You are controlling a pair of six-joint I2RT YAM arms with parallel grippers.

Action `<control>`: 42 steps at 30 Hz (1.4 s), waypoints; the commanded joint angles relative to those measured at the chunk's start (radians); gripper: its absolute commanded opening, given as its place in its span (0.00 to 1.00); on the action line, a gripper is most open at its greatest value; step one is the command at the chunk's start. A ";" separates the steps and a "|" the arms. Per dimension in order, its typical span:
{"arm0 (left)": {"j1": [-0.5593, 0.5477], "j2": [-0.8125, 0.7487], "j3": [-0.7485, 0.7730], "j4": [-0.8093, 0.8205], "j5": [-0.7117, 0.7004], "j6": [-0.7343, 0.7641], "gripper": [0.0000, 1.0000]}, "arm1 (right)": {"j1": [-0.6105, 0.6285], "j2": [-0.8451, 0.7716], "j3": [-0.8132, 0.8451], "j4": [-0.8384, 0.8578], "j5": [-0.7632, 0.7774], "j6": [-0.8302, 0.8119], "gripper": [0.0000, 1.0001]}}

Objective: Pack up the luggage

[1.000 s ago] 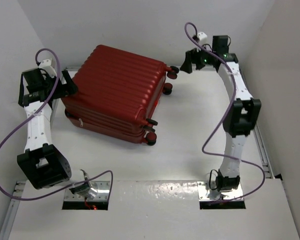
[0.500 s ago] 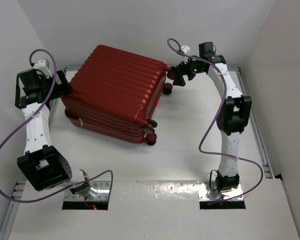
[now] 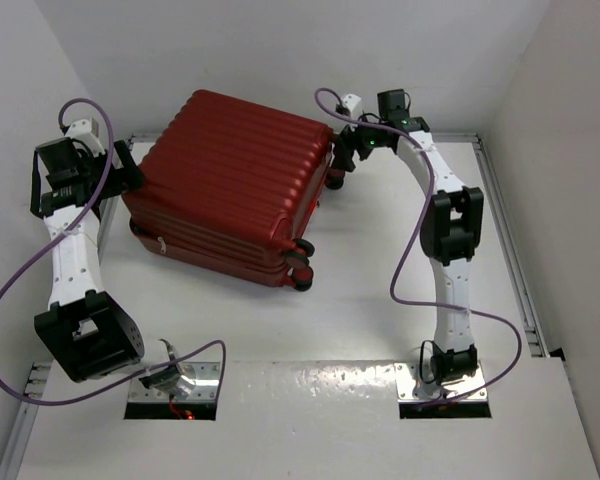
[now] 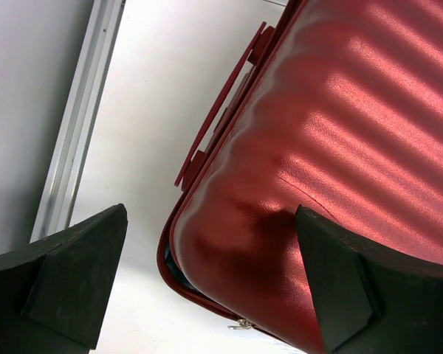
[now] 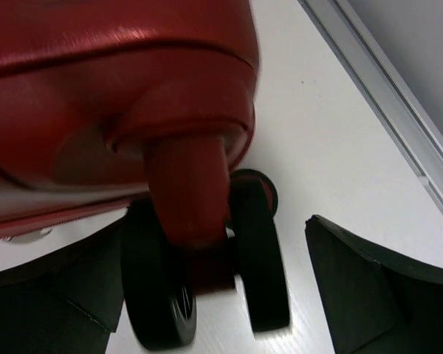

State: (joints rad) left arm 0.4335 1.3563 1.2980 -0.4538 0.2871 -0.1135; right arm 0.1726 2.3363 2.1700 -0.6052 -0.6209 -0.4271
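The luggage (image 3: 235,185), a large dark red ribbed hard-shell suitcase, lies flat and closed on the white table, wheels to the right. My left gripper (image 3: 130,175) is open at its left corner; in the left wrist view the red shell (image 4: 332,147) fills the space between the fingers, with a sliver of blue lining and a zipper pull (image 4: 240,324) at the seam. My right gripper (image 3: 345,160) is open at the far right corner, its fingers either side of a twin black wheel (image 5: 207,273) under its red caster leg.
Metal rails edge the table at the left (image 4: 77,125) and the right (image 3: 510,250). White walls close in on three sides. More black wheels (image 3: 300,265) stick out at the suitcase's near right corner.
My right arm has moved a little left and down to the suitcase's far wheel. My left gripper shifted slightly left; the suitcase has not moved.
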 commanded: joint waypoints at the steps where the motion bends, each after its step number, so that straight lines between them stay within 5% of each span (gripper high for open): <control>1: 0.005 -0.025 -0.006 0.029 -0.020 0.002 0.99 | 0.028 0.017 0.054 0.100 0.000 -0.039 0.91; 7: 0.014 -0.025 -0.026 0.038 -0.029 0.002 0.99 | 0.039 -0.032 -0.033 0.235 0.003 -0.050 0.70; 10: 0.014 -0.034 -0.048 0.047 -0.029 0.002 0.99 | 0.039 -0.071 -0.082 0.280 -0.002 -0.087 0.40; 11: 0.014 -0.034 -0.048 0.047 -0.029 0.002 0.99 | 0.038 -0.087 -0.123 0.315 -0.003 -0.105 0.20; 14: 0.014 -0.043 -0.068 0.067 -0.020 0.002 0.99 | 0.036 -0.130 -0.153 0.367 0.007 -0.130 0.00; 29: 0.014 -0.071 -0.138 0.096 -0.002 -0.008 0.99 | 0.048 -0.212 -0.194 0.884 0.069 0.088 0.00; 36: 0.014 -0.071 -0.094 0.067 -0.031 0.014 0.99 | 0.080 -0.081 -0.167 0.864 0.101 0.076 0.00; 40: 0.024 -0.080 -0.085 0.047 -0.049 0.026 0.99 | 0.070 -0.144 -0.316 0.901 0.113 0.068 0.45; 42: 0.024 -0.080 -0.085 0.047 -0.058 0.026 0.99 | 0.053 -0.185 -0.343 0.906 0.113 0.085 0.55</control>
State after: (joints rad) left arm 0.4438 1.2919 1.1957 -0.3458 0.2661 -0.1165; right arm 0.2344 2.2719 1.8427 0.0277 -0.5770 -0.4274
